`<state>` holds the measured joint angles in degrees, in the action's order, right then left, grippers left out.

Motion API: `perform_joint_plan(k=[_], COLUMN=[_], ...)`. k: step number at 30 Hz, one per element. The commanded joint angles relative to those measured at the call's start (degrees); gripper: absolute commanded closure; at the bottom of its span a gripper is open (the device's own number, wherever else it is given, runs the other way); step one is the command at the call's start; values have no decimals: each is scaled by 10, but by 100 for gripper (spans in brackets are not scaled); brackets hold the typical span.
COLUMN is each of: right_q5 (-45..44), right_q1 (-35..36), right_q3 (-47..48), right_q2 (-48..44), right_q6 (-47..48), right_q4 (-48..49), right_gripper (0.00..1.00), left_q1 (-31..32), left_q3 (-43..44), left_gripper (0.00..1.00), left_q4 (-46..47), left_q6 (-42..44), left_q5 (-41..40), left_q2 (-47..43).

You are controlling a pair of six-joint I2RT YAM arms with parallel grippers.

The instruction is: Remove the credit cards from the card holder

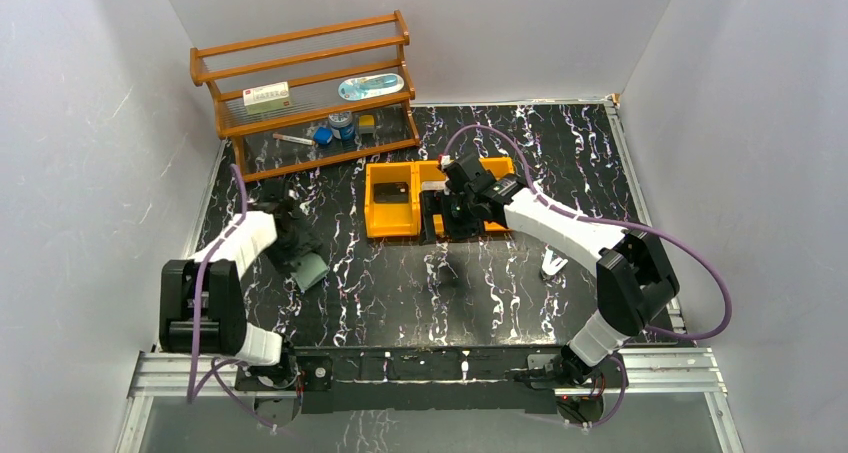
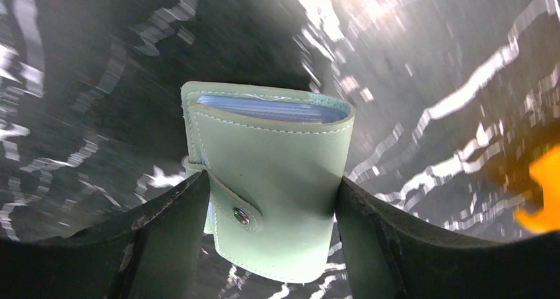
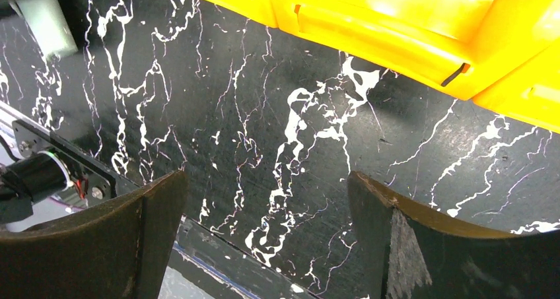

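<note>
Near the left edge of the worktop [image 1: 400, 293] the left gripper [image 2: 272, 183] clamps the card holder [image 2: 277, 154] by its sides, apparently to leave the credit cards [image 2: 264, 107] reachable at its open end; farther in, the right gripper [image 3: 267, 180] hangs wide open and empty beside the orange bin [image 3: 396, 28].

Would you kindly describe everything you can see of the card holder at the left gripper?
The card holder is a pale mint-green pouch, leather-like, with light stitching along its edges. A strap wraps round one side and is fastened by a snap. Bluish card edges show in its open top. The left gripper clamps it by both side edges.
</note>
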<state>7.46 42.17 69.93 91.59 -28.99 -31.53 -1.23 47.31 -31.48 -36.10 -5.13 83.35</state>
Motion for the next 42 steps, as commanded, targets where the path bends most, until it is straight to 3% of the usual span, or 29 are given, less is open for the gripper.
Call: perform_joint_plan(k=[1, 8, 14, 20, 25, 29, 33, 37, 42], right_q5=[-21, -78, -147, -189, -134, -62, 45, 85, 117], right_q1=[1, 0, 0, 0, -1, -1, 0, 9, 20], right_q3=[-18, -98, -194, -297, -353, -340, -324, -314, -298], right_q2=[-32, -106, -213, -342, -403, -357, -268, -189, -119], right_q6=[-31, -122, -214, -288, -277, -256, -267, -289, -296], right_q4=[18, 58, 81, 118, 209, 242, 298, 341, 373], right_gripper=[2, 2, 2, 2, 3, 16, 32, 44, 45], left_q1=[95, 277, 406, 479, 484, 483, 479, 478, 478], left_q3=[-44, -37, 44, 140, 125, 98, 87, 92, 93], left_gripper=[35, 34, 31, 26, 18, 17, 25, 30, 35], left_q4=[-16, -9, -8, -6, -22, -57, -68, -69, -31], left_q6=[-70, -141, -185, -172, -166, -169, -142, -114, -73], left_q5=[67, 60, 27, 9, -31, -106, -139, -119, -35], left_q2=[-39, -38, 11, 66, 44, -15, -47, -41, -17])
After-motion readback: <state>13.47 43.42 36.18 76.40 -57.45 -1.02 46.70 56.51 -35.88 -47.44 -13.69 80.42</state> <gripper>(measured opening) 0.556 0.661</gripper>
